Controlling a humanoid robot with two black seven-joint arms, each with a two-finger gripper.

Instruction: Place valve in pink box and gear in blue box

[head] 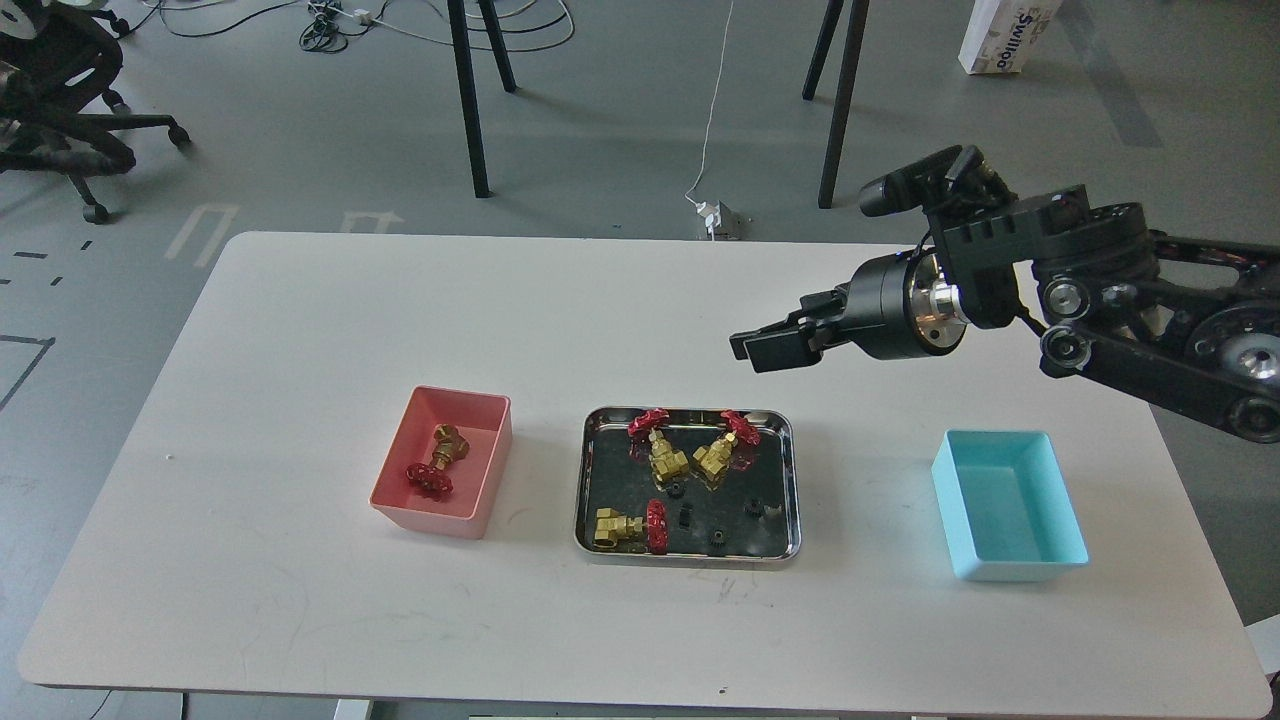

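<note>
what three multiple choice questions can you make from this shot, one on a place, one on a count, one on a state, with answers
1. Where does the steel tray sit?
A. between the pink box and the blue box
B. left of the pink box
C. inside the blue box

2. How many valves lie in the steel tray?
A. one
B. three
C. five

3. What is in the blue box?
A. a valve
B. a pile of gears
C. nothing visible

Answers:
1. A, the tray is in the middle, pink box to its left, blue box to its right.
2. B, two valves lie near the tray's far edge and one near its front left; a fourth valve is in the pink box.
3. C, its floor shows bare, and the small black gears are in the tray.

The right tool hangs above the table behind the tray, holding nothing.
</note>
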